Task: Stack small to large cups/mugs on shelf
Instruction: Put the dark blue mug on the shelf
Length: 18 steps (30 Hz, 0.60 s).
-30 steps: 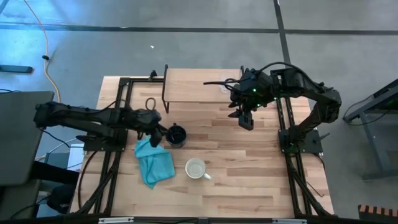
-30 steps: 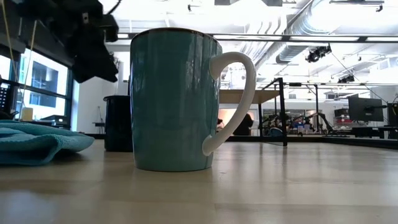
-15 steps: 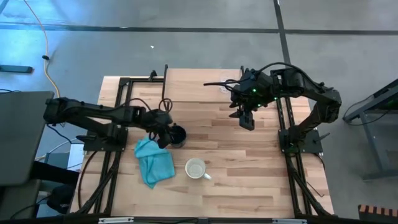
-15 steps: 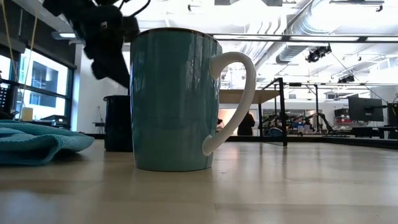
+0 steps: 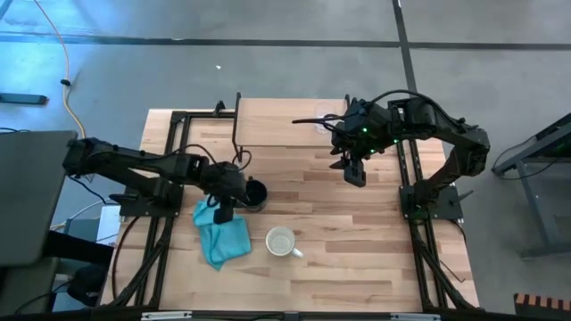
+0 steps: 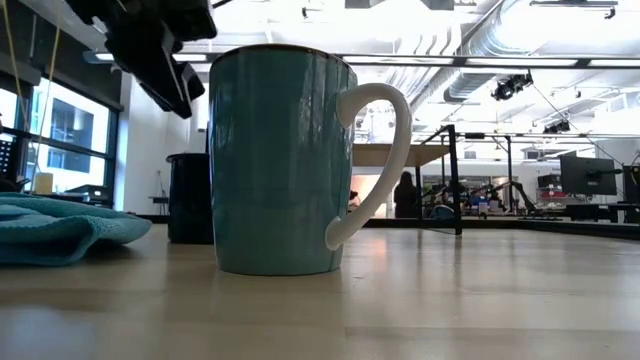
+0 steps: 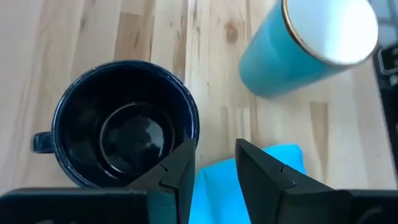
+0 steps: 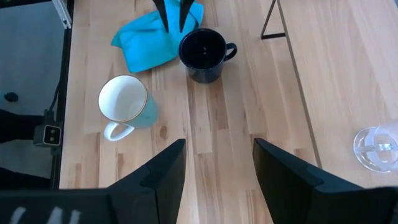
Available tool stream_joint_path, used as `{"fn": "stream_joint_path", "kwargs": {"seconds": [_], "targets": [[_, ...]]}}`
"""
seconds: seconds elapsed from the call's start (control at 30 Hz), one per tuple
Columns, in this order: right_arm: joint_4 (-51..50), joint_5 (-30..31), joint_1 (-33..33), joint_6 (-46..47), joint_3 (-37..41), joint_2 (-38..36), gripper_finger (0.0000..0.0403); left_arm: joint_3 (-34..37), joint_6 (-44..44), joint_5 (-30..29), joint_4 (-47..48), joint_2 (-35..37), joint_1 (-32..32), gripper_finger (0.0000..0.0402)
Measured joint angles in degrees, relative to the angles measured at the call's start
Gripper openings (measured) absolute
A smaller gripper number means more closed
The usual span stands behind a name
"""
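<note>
The left gripper [image 5: 225, 212] hangs above the tabletop [image 5: 357, 241] with its two fingers [image 7: 261, 171] set only a narrow gap apart and nothing between them, so the jaws hold nothing. The black mug [image 7: 124, 140] stands upright just beside the jaws, its rim close against one finger, though whether they touch cannot be told; its small handle points away from the gripper. Directly under the fingertips lies the teal cloth [image 7: 249, 180], crumpled flat on the wood. A little beyond the jaws, on the far side from the black mug's handle, stands the larger mug [image 7: 308, 46], teal outside and white inside, upright with its white handle [image 6: 375, 160] turned away from the cloth. The right gripper [image 5: 353, 169] hovers well apart from all this, near the middle of the table, with its fingers [image 8: 158, 177] only part open and empty. The clear glass cup [image 8: 376, 149] stands on the shelf [image 8: 336, 68] off to one side of these open jaws, and the two mugs and the cloth lie farther out ahead of them. The shelf, a light-wood board on thin dark legs [image 8: 268, 22], runs along the table's far edge and carries only the glass cup; both mugs stand on the tabletop below it. In the low view a person [image 6: 405, 195] shows far off in the room behind the table.
</note>
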<state>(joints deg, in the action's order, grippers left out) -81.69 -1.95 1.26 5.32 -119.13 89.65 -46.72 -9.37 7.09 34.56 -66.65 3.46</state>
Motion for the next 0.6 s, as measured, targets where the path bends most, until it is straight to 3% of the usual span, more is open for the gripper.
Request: {"fn": "stream_joint_path", "kwargs": {"seconds": [0.6], "targets": [[0.6, 0.02, 0.0, 1.27, -0.04, -0.04, 0.0179, -1.49, 7.16, -3.26, -0.81, -9.45, -1.61, 0.0104]]}}
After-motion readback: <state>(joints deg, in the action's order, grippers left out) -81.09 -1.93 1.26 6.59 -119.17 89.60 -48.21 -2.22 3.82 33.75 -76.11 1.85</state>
